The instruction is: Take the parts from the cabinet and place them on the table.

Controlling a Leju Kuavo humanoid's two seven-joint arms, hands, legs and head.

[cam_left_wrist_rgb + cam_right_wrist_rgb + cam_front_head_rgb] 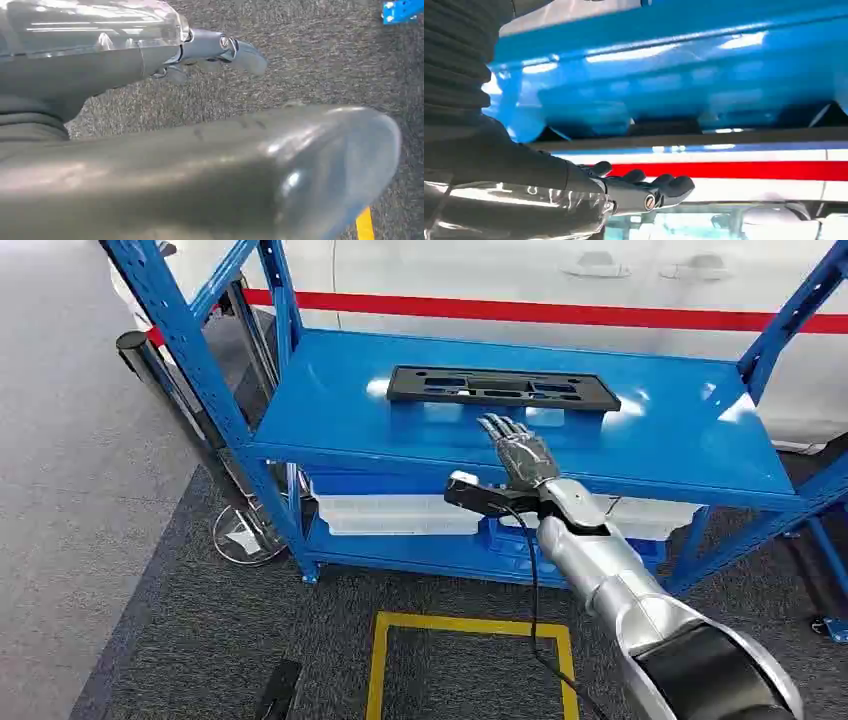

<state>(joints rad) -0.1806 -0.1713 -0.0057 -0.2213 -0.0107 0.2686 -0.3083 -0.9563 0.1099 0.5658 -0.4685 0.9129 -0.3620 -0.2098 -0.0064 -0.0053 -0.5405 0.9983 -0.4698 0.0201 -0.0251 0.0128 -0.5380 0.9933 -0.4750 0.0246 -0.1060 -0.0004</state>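
A flat black plastic part (503,388) with several slots lies on the top shelf of the blue cabinet (330,390). My right hand (518,448) hovers over the shelf's front edge, just short of the part, fingers stretched toward it and holding nothing. In the right wrist view the same hand (644,189) reaches out, and the part's dark edge (724,135) lies ahead of it on the blue shelf (674,60). My left hand (210,50) hangs over the grey carpet, fingers loosely extended, holding nothing.
A white bin (400,512) sits on the lower shelf. Blue uprights (185,340) frame the cabinet's sides. A white car body with a red stripe (560,312) stands behind it. A yellow square (470,625) is marked on the grey carpet.
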